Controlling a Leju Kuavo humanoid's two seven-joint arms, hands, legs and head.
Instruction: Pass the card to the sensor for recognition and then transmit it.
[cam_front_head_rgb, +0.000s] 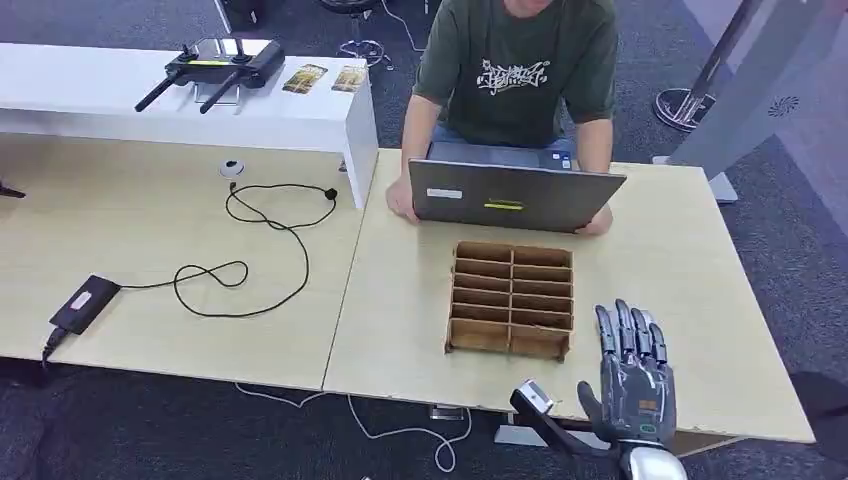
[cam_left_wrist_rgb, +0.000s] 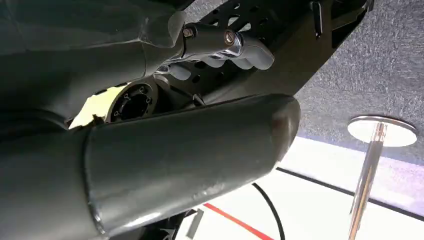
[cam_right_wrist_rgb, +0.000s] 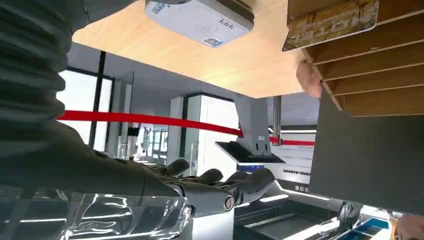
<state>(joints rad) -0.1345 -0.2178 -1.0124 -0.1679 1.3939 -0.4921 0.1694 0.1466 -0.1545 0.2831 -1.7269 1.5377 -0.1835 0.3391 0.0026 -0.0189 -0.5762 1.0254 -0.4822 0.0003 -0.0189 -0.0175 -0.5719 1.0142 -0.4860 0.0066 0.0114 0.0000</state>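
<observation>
My right hand (cam_front_head_rgb: 632, 375) hovers flat over the table's near right part, fingers stretched out and holding nothing; it is just right of the wooden slotted box (cam_front_head_rgb: 511, 298). In the right wrist view the same hand (cam_right_wrist_rgb: 215, 187) is spread, apart from everything. That view also has a white card sensor (cam_right_wrist_rgb: 200, 17) lying on the tabletop and a gold patterned card (cam_right_wrist_rgb: 332, 22) standing in a slot of the box (cam_right_wrist_rgb: 370, 75). My left hand (cam_left_wrist_rgb: 190, 150) hangs at my side, with nothing between its thumb and fingers (cam_left_wrist_rgb: 240, 50).
A person sits at the far side behind a grey laptop (cam_front_head_rgb: 512, 195), hands beside it. Two more cards (cam_front_head_rgb: 305, 77) lie on the white shelf (cam_front_head_rgb: 300, 120) next to a black controller (cam_front_head_rgb: 215, 68). A black device (cam_front_head_rgb: 85, 303) with a looping cable lies on the left table.
</observation>
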